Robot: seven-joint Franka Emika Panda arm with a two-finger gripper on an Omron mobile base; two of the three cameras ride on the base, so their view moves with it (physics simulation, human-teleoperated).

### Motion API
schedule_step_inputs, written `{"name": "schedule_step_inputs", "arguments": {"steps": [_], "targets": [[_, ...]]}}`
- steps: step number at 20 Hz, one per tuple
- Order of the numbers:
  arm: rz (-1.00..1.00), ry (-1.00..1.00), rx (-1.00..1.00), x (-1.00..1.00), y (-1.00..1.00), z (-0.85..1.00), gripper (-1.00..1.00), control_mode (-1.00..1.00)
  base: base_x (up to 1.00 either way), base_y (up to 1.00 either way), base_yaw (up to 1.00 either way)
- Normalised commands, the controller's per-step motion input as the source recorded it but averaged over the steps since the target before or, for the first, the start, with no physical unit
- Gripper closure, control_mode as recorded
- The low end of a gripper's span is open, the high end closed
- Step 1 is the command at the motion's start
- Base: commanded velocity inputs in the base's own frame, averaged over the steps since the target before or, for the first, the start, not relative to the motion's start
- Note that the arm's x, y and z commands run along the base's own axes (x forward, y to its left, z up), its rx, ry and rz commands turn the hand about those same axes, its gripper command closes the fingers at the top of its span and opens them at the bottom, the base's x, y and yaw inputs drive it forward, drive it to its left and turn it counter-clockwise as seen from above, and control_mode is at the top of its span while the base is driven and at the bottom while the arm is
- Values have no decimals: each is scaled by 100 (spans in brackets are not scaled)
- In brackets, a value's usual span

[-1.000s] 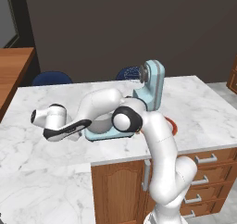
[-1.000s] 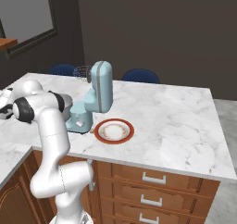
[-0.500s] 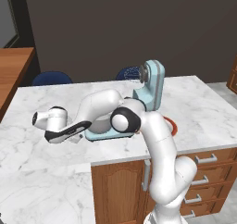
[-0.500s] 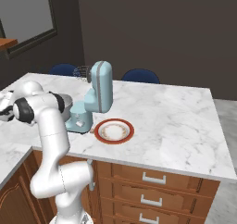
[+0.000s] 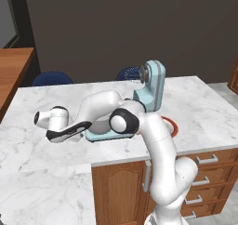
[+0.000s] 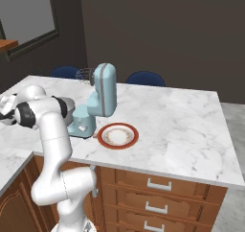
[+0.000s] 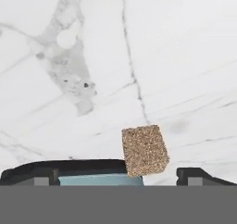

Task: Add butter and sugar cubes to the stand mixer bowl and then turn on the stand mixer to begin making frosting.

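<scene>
Now sugar cube (image 7: 145, 150): tan-brown, grainy, on marble counter (image 7: 185, 56); gripper (image 7: 119, 174) wide apart.

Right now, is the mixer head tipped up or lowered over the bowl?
Tipped up. The mixer head stands upright, with its whisk raised at the top, clear of the base.

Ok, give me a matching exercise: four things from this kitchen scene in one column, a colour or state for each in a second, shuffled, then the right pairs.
Things:
1. stand mixer
2. plate
3. sugar cube
4. gripper

Colours or states:
A. white with a red-orange rim, on the marble counter
B. speckled tan-brown, lying on the marble between the finger tips
C. open, jaws wide apart
D. light blue, head tilted up with the wire whisk raised

Pairs: 1-D, 2-A, 3-B, 4-C
</scene>
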Motion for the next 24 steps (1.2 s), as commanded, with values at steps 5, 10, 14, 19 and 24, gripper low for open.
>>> {"name": "schedule_step_inputs", "arguments": {"steps": [5,10,14,19,24], "targets": [[0,0,0,21,0,-7,-100,-100,0,0,0],[0,0,0,9,0,-17,-100,-100,0,0,0],[0,0,0,8,4,-20,-100,-100,0,0,0],[0,0,0,12,7,-13,-100,-100,0,0,0],[0,1,0,0,4,-10,100,-100,0,0,0]]}}
